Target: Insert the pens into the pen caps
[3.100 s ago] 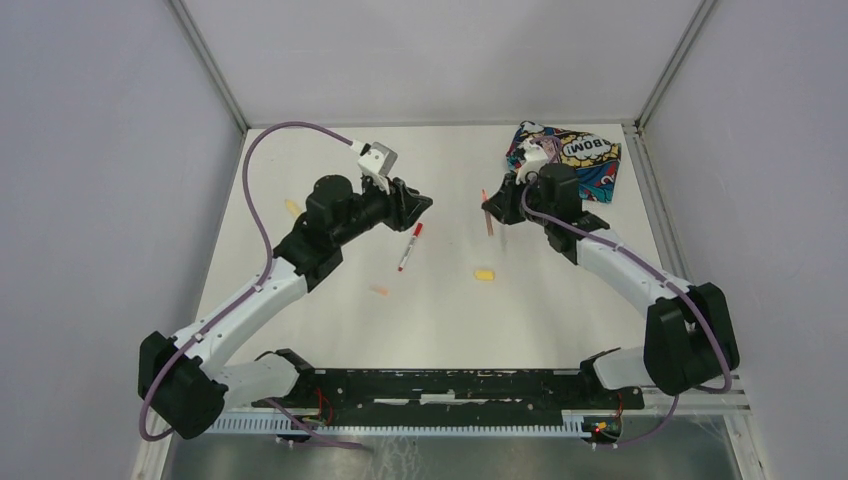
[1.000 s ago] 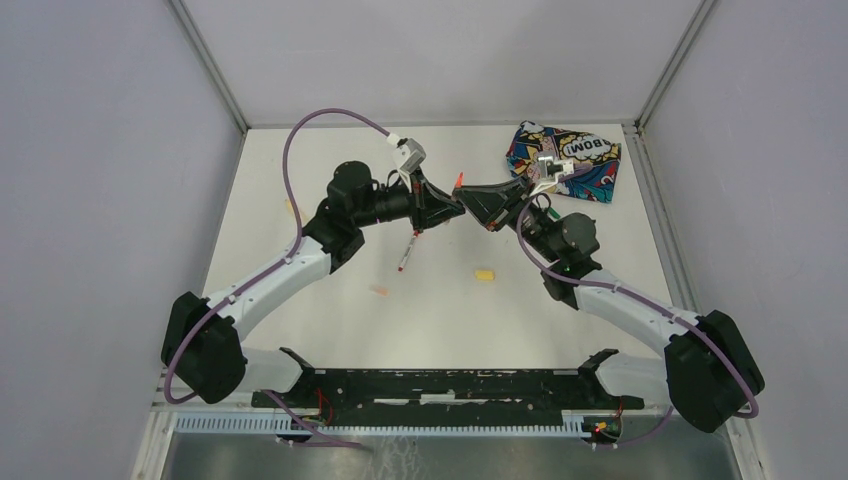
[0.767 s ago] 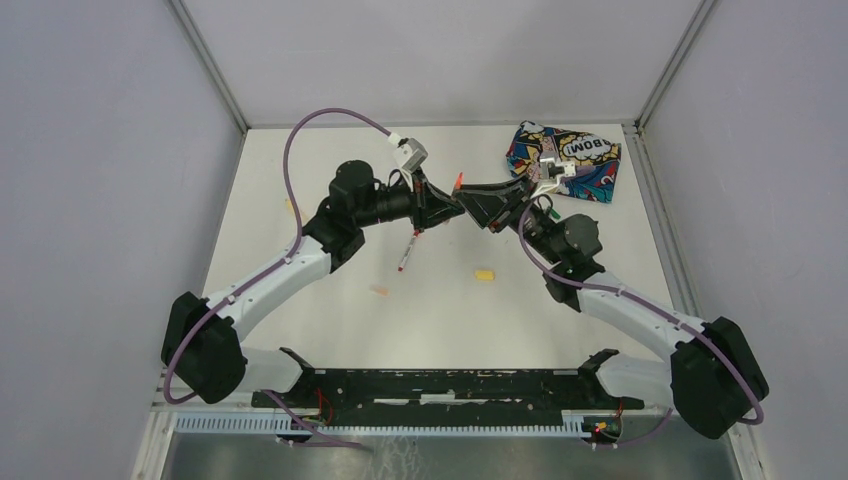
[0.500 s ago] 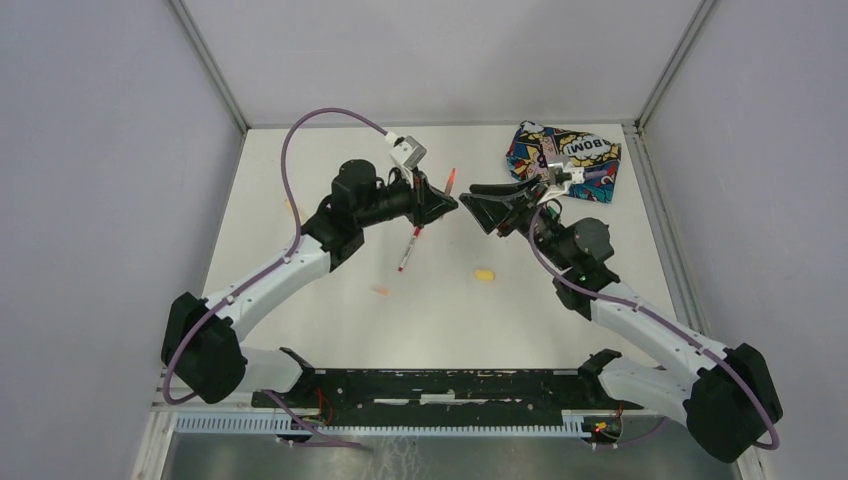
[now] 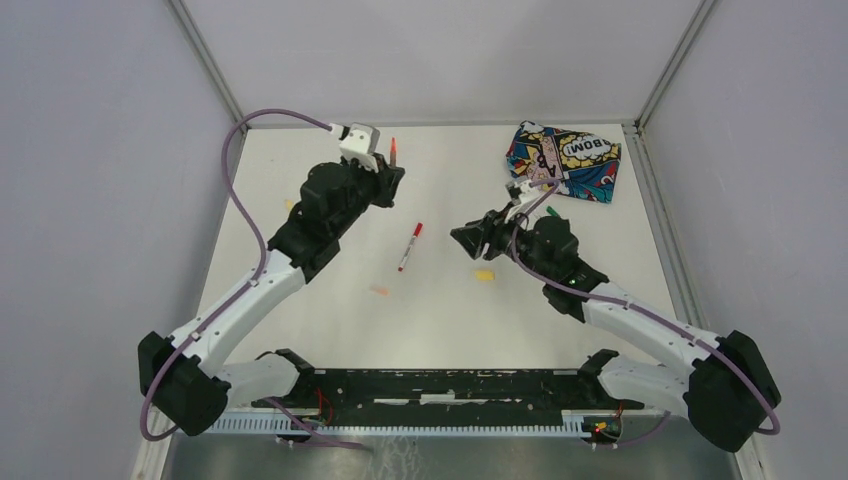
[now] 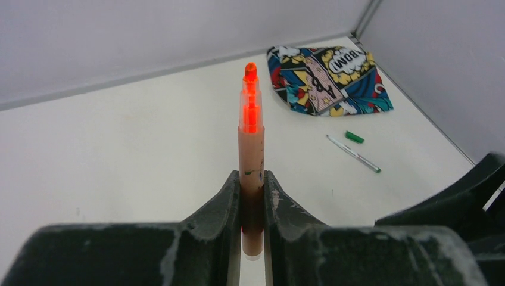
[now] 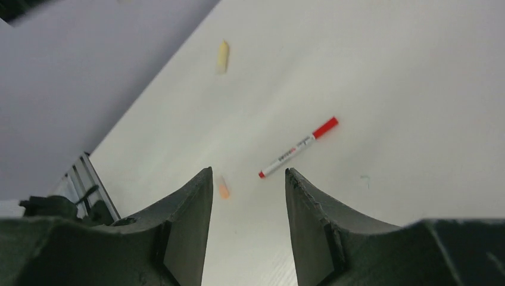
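I read the left gripper [image 6: 252, 179] clenched on the orange pen [image 6: 251, 137]. The right gripper [image 7: 247, 179] stands parted and empty. The red pen [image 7: 298, 148] lies on the table [image 5: 450, 320] at its 1 o'clock.

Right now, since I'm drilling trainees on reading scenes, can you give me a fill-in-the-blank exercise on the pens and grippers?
1. The pen clamped in the left gripper is ____ in colour.
2. The right gripper stands ____, holding nothing.
3. The loose cap lying nearest the pouch is ____.
Missing words: orange; open; green.
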{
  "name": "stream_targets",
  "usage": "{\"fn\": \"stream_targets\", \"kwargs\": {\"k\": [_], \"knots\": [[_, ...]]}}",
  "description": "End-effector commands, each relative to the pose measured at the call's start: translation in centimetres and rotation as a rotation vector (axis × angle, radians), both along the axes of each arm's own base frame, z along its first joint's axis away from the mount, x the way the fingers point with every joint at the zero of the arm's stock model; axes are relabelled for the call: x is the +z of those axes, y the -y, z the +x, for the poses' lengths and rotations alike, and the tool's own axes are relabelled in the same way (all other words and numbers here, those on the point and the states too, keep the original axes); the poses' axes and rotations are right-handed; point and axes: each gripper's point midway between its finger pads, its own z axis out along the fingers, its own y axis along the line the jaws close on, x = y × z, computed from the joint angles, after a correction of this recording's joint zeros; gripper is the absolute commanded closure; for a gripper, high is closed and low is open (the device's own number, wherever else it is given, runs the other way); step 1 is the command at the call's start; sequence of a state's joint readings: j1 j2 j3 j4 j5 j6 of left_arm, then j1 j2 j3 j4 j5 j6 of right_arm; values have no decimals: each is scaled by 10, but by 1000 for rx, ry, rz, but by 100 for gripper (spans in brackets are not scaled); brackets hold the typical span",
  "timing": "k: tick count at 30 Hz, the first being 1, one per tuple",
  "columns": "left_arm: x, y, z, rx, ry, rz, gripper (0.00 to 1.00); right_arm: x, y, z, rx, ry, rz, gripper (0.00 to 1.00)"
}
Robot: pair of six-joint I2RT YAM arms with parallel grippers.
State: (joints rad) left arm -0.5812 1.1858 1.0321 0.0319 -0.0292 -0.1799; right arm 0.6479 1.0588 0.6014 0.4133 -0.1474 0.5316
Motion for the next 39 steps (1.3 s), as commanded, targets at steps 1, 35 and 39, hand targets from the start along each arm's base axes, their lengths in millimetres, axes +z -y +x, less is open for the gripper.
{"fn": "stream_targets", "kwargs": {"k": [1,35,39], "knots": [[31,-47,7,195,121,27,98,-51,-15,-9,49,-100,-162,47],[47,-151,-2,648,187,19,98,-191,-205,-28,521,-73,-715,50],[46,-152,-1,650,185,21,98,-206,-203,-24,522,-91,-778,51]]}}
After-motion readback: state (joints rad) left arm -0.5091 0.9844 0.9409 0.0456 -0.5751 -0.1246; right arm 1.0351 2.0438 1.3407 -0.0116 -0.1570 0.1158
